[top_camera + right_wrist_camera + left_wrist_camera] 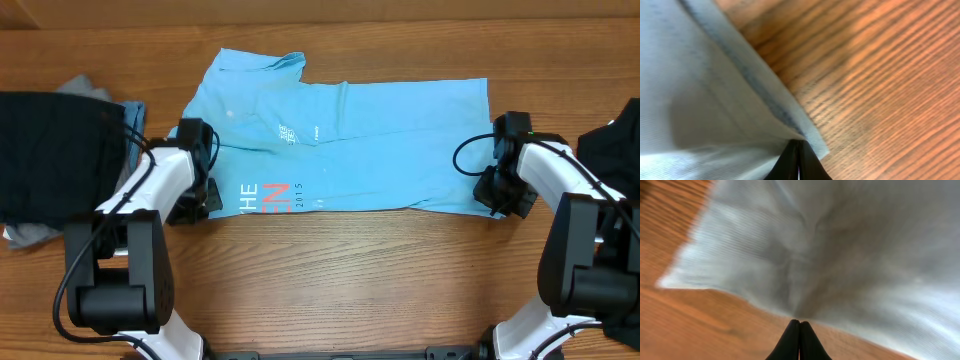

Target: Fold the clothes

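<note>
A light sky-blue T-shirt point(380, 140) lies spread across the wooden table, with white-and-red lettering point(268, 193) near its front left. My left gripper point(205, 197) is at the shirt's front left corner. In the left wrist view its fingers point(800, 323) are shut, and the cloth point(840, 255) puckers towards the tips. My right gripper point(494, 197) is at the front right corner. In the right wrist view its fingers point(799, 145) are shut on the hem corner of the shirt point(700, 100).
A pile of black clothes point(55, 150) lies at the left, with grey cloth point(30, 236) and a bit of blue cloth point(135, 108) beside it. Another black garment point(615, 150) lies at the right edge. Bare wood table point(350, 270) runs in front of the shirt.
</note>
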